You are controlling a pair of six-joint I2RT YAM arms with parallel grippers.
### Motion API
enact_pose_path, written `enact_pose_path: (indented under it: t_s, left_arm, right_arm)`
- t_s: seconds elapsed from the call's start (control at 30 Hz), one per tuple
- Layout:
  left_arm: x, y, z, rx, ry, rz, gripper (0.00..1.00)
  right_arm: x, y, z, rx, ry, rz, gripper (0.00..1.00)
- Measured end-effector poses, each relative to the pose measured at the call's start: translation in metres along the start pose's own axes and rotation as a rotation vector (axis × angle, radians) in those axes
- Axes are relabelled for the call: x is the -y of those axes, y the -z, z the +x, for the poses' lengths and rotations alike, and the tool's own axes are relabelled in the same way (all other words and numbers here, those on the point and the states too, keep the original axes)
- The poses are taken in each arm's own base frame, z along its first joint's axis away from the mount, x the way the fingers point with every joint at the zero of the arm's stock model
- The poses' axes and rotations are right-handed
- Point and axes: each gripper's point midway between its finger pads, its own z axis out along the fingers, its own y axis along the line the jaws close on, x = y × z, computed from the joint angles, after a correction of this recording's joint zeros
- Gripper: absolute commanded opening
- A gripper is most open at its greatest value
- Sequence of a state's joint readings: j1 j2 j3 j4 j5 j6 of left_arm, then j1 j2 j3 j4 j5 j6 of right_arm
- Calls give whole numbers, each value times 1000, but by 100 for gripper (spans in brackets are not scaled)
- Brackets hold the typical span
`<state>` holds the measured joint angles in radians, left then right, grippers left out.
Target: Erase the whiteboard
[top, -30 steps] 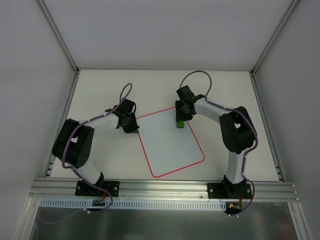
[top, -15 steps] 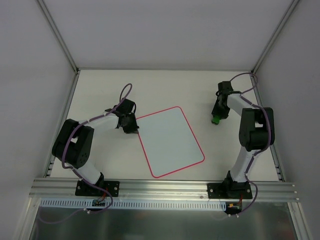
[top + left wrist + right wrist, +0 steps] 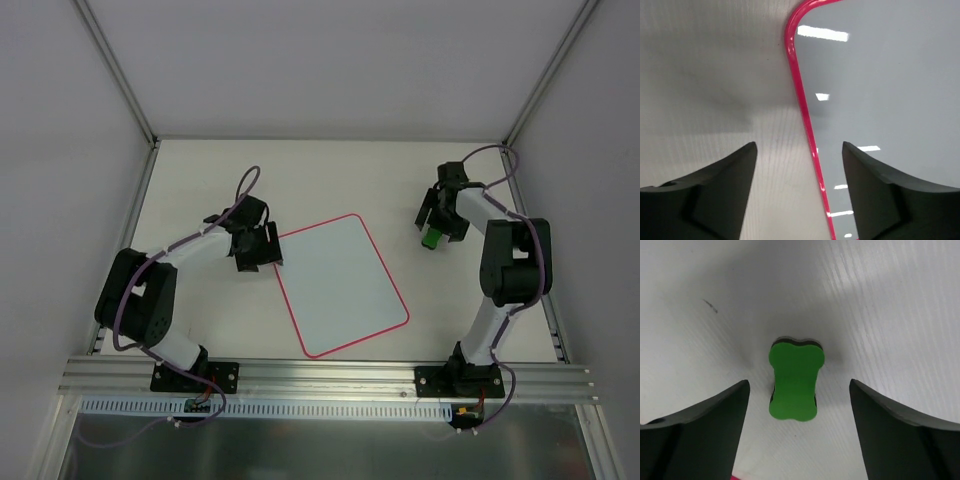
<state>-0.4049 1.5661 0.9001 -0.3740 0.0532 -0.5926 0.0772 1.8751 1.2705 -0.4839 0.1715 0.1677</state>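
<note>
The whiteboard (image 3: pixel 338 283) lies flat mid-table, white with a red-pink rim, and I see no pen marks on it. My left gripper (image 3: pixel 259 260) hovers over its upper left edge, open. In the left wrist view the rim (image 3: pixel 805 115) runs between the spread fingers (image 3: pixel 715 192) of that gripper (image 3: pixel 800 162), and the board's face (image 3: pixel 885 85) fills the right side. A small green block (image 3: pixel 431 239) rests on the table to the far right of the board. My right gripper (image 3: pixel 438 230) stands open over it. The right wrist view shows the block (image 3: pixel 795 380) lying untouched between the jaws of the right gripper (image 3: pixel 799 386).
White walls with metal corner posts (image 3: pixel 118 72) enclose the table on three sides. An aluminium rail (image 3: pixel 330 375) carrying both arm bases runs along the near edge. A sliver of the board's pink rim (image 3: pixel 740 476) shows at the bottom of the right wrist view.
My right arm carried the green block from the board's top right corner to the right, then opened and left it on the table. My left gripper opened at the board's left edge.
</note>
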Motion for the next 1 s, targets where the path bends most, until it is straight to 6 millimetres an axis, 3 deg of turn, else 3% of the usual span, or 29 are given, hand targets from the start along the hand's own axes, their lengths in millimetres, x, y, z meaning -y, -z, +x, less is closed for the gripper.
enact_pose_path:
  t_s: [0.03,0.13,0.27,0.4,0.53,0.67,0.8,0.93,1.0]
  left_arm:
    - [2,6,-5,14,-5,3,78]
    - [14,26,-23,72,-21,32,98]
    - [28,74,-55,225,-46,72,99]
    - [33,143,-84,426,-83,99,99]
    - [24,223,-104,663,-119,95,99]
    - [6,293,-108,859,-140,67,99]
    - [-15,355,-104,1030,-139,38,99]
    - [-40,414,-89,1191,-116,16,99]
    - [-50,434,-81,1248,-102,10,99]
  right_arm:
    - [1,6,-2,11,0,-5,94]
    - [1,36,-14,73,2,-32,99]
    - [5,103,-41,239,11,-93,99]
    - [16,181,-64,442,19,-143,99]
    - [37,264,-75,662,34,-169,99]
    - [60,337,-68,851,46,-198,99]
    - [79,390,-55,995,49,-226,99]
    - [90,426,-37,1096,63,-254,99]
    - [92,436,-30,1125,78,-267,99]
